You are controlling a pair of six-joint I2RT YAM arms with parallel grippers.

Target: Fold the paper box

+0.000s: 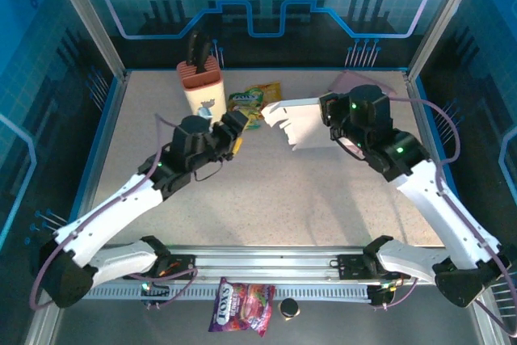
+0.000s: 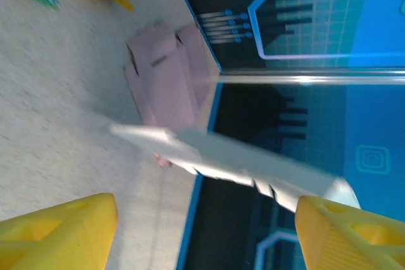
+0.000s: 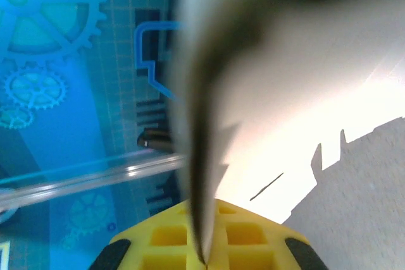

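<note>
Overhead, left to right. Knife block (image 1: 199, 78) stands at 11 o'clock on the table (image 1: 266, 199), with a snack bag (image 1: 255, 99) just beside it toward 12. Left gripper (image 1: 239, 129) is near 11, its yellow fingers (image 2: 63, 232) apart and gripping nothing. The paper box (image 1: 305, 123), white and still flat, is at 1 o'clock just past those fingers, held off the surface. Right gripper (image 1: 326, 111) is clamped on its right edge, pads (image 3: 171, 238) tight on the sheet. Pink flat box (image 1: 349, 81) lies in the far corner, 1 o'clock.
</note>
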